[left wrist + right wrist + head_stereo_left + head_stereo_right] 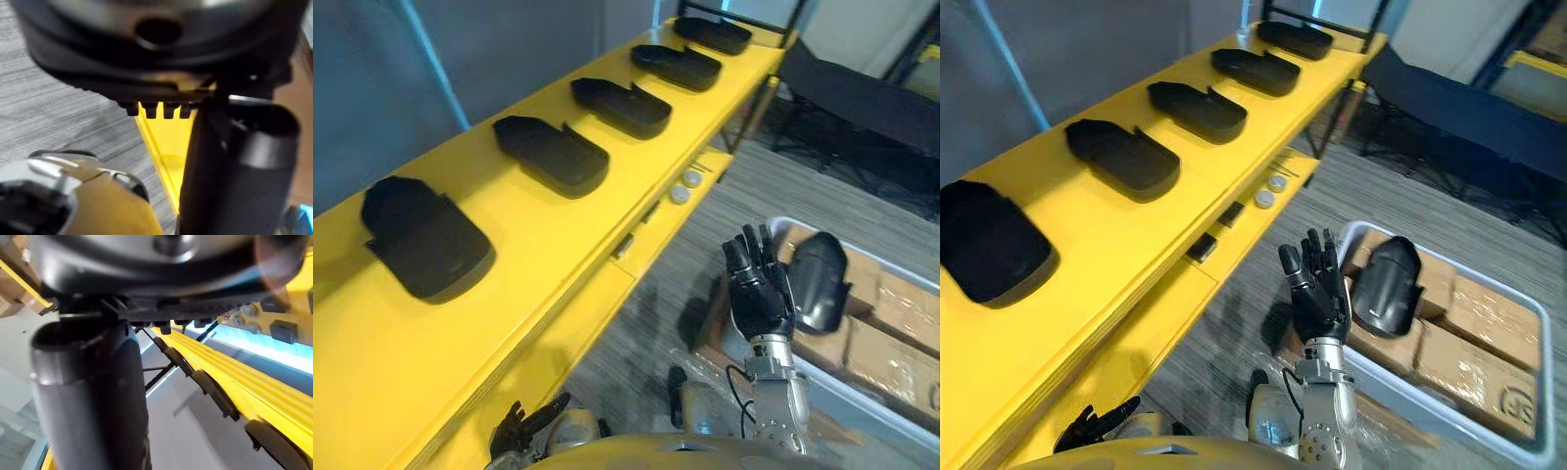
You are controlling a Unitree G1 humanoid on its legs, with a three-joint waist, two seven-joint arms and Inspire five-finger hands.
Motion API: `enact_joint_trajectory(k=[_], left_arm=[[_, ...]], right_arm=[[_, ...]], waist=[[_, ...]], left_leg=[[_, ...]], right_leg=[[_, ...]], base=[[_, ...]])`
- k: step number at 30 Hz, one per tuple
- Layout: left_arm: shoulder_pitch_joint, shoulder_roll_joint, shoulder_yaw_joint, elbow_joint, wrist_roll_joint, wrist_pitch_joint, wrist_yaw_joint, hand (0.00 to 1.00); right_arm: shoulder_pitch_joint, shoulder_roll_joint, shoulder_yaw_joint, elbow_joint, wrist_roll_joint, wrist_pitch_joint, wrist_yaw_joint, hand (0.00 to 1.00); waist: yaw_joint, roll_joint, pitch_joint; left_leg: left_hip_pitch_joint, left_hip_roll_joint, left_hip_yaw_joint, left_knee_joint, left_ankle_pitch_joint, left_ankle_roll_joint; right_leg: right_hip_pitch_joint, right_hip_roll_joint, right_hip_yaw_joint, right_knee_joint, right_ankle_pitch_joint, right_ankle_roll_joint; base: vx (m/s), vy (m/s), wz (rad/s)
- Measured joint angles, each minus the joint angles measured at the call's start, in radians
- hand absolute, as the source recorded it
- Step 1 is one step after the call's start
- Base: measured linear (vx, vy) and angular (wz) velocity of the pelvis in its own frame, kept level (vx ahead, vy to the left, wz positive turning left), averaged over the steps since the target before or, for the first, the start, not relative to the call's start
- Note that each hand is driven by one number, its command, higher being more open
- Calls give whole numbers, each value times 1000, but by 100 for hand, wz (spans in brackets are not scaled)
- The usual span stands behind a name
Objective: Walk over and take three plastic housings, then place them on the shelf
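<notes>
Nearest, low at the foot of the yellow shelf [558,250], the left hand [521,427] hangs with its fingers loosely straight, holding nothing. The right hand [759,294] is raised over the grey striped floor [651,304], palm turned away, fingers straight and close together, thumb relaxed. It is open and empty and touches nothing.

To that hand's left runs the shelf. On its top board five black plastic housings lie in a row, well apart from one another: the first [426,240], second [551,154], third [620,106], fourth [675,67] and fifth [713,34], each further from the hand. On the lower board beyond the fingertips sit two small round discs [680,194] and two small dark blocks [1202,248].

Just to the right of the raised hand stands a white bin [1400,384]. Cardboard boxes [1489,323] fill it, and one more black housing [1386,284] rests on top of them, close beside the fingers but apart from them. Further off behind the bin stands a low dark bench [862,98].
</notes>
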Motion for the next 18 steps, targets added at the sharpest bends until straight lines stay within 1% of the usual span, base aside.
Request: enact_joint_trajectory(k=[1,2,3,5,6,7,8,9,10,11,12,13,14,15,16,17,18], left_arm=[[-6,0,1,0,1,-2,15,100],[-8,1,1,-1,1,-5,26,100],[-15,8,1,-1,-10,-7,67,100],[-24,17,2,-1,-35,-7,104,100],[-27,28,6,-17,-39,-10,116,100],[-26,40,6,-40,-29,-16,111,100],[-26,44,5,-50,-19,-21,105,100],[-24,52,1,-67,1,-31,92,100],[-25,67,-7,-82,2,-40,66,100],[-33,50,-14,-85,2,-43,54,100],[-33,40,-26,-88,2,-50,51,100],[-33,34,-44,-100,4,-55,53,100],[-49,31,-52,-104,3,-56,56,100],[-68,13,-52,-103,0,-55,62,100],[-76,2,-57,-103,-1,-56,63,100],[-86,-9,-81,-106,-6,-65,58,100],[-86,-5,-106,-110,-3,-73,49,100]], right_arm=[[-26,-4,19,2,-32,-22,-59,100],[-45,-4,30,4,-37,-29,-84,100],[-104,-3,55,18,-36,-52,-143,100],[-159,-3,63,37,-41,-60,-199,100],[-182,-3,62,42,-89,-61,-259,100],[-194,-2,58,44,-159,-59,-317,100],[-192,-2,53,46,-186,-58,-339,100],[-189,2,41,52,-223,-54,-364,100],[-178,11,20,65,-235,-52,-376,100],[-174,0,-13,93,-233,-52,-377,100],[-172,-6,-26,104,-231,-51,-379,100],[-170,-14,-44,113,-234,-49,-378,100],[-170,-30,-63,122,-235,-34,-378,100],[-164,-64,-72,132,-234,-9,-378,100],[-154,-80,-78,132,-234,1,-377,100],[-123,-102,-103,133,-234,17,-371,100],[-98,-108,-126,132,-234,23,-362,100]], waist=[[10,-4,-2],[15,-7,-4],[21,-10,-4],[28,-19,-9],[29,-29,-14],[29,-40,-17],[29,-46,-20],[30,-61,-26],[33,-85,-33],[33,-66,-39],[34,-54,-38],[33,-43,-34],[23,-38,-19],[9,-20,-6],[1,-8,1],[-20,11,13],[-34,15,17]], left_leg=[[-4,22,18,-17,19,-4],[-10,34,25,-21,26,-9],[-24,66,37,-17,38,-28],[-33,97,44,-10,50,-47],[-50,129,43,7,59,-62],[-63,155,42,21,70,-81],[-70,164,41,28,76,-93],[-81,171,34,43,86,-110],[-98,166,-2,61,92,-130],[-105,191,-40,49,113,-153],[-106,207,-46,38,125,-167],[-107,226,-37,26,139,-192],[-107,246,-13,18,154,-219],[-108,279,-8,16,175,-224],[-108,294,-16,14,190,-217],[-103,315,-35,9,233,-172],[-97,318,-48,3,277,-127]], right_leg=[[13,-37,1,65,-13,-21],[18,-59,1,94,-15,-32],[30,-122,6,160,-26,-54],[40,-171,17,204,-30,-63],[41,-187,42,204,-7,-91],[39,-194,56,185,38,-107],[39,-195,58,163,69,-109],[40,-193,53,102,147,-104],[48,-191,26,16,212,-72],[82,-169,-18,-56,146,-2],[97,-161,-48,-97,120,29],[110,-151,-95,-144,74,56],[105,-139,-155,-174,20,114],[114,-106,-183,-208,-11,131],[127,-86,-192,-229,-20,126],[154,-51,-196,-261,-24,116],[169,-41,-198,-270,-26,101]], base=[[-21,-87,-59],[-28,-196,-59],[-27,-158,-45],[-46,-286,-41],[-54,-360,-36],[-50,-373,-26],[-40,-340,-21],[-66,-455,-26],[-73,-470,-47],[-78,-458,-59],[-57,-429,-74],[-41,-416,-86],[-50,-498,-91],[-41,-415,-66],[-37,-380,-36],[-34,-331,-10],[-40,-357,-14]])
